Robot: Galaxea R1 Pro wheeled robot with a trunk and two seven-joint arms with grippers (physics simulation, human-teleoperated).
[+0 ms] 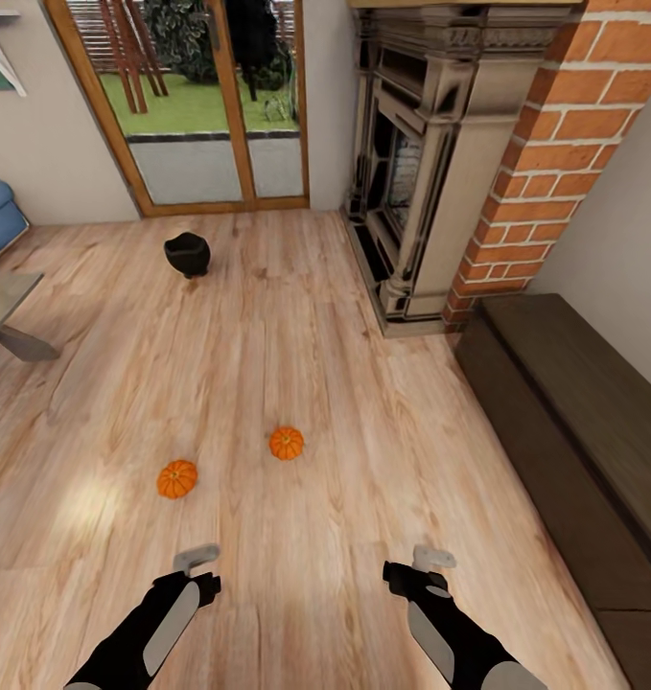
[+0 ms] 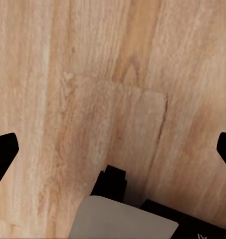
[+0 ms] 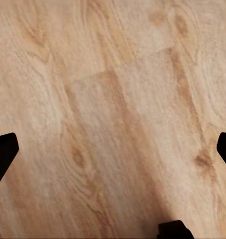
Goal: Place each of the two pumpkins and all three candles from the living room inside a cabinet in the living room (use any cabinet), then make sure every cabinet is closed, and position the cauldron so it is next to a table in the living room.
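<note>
Both arms are held low at the bottom of the frame, the left gripper and right gripper spread wide over the floor, empty. Two pumpkins lie mid-frame; the cauldron sits upper left, the cabinet right.

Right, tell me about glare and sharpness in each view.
Head view: a pale glare patch on the floor beside the left pumpkin; cauldron sharp. Both wrist views: soft, evenly lit floorboards, dark fingertips at the edges.
</note>
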